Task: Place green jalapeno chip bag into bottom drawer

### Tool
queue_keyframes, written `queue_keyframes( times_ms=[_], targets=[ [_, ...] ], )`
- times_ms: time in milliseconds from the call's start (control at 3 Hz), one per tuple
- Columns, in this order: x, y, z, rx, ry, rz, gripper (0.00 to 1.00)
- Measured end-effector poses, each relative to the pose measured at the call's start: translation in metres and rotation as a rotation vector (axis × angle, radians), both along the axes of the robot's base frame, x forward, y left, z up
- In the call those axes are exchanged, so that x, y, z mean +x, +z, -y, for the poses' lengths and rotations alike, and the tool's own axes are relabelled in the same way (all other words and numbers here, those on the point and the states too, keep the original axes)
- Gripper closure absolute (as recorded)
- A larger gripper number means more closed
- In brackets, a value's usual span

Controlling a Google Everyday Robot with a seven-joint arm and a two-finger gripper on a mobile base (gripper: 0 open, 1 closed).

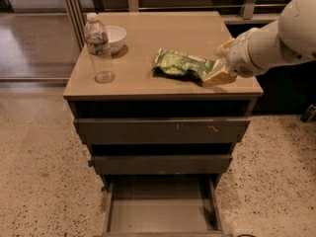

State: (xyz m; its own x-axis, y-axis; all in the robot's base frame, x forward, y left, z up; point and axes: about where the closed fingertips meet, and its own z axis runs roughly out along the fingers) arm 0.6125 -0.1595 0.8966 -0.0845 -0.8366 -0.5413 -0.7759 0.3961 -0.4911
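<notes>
The green jalapeno chip bag [183, 64] lies crinkled on the right half of the cabinet top [148, 48]. My gripper [217, 76], with tan fingers, is low over the top at the bag's right end, touching or nearly touching it. The white arm reaches in from the right and hides much of the hand. The bottom drawer [160, 211] is pulled out at the foot of the cabinet, its flat floor bare.
A clear water bottle [98, 48] stands at the top's left side, with a white bowl [114, 36] just behind it. The scratched-front upper drawer [163, 130] and the middle drawer [162, 164] are pushed in. Speckled floor surrounds the cabinet.
</notes>
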Motion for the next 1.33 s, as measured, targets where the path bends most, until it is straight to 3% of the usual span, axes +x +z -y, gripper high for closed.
queue_keyframes(
  times_ms=[333, 667, 1333],
  targets=[
    [0.012, -0.016, -0.006, 0.008, -0.015, 0.016, 0.54],
    [0.028, -0.036, -0.01, 0.014, -0.03, 0.008, 0.46],
    [0.059, -0.067, -0.019, 0.022, -0.059, -0.021, 0.46]
  ],
)
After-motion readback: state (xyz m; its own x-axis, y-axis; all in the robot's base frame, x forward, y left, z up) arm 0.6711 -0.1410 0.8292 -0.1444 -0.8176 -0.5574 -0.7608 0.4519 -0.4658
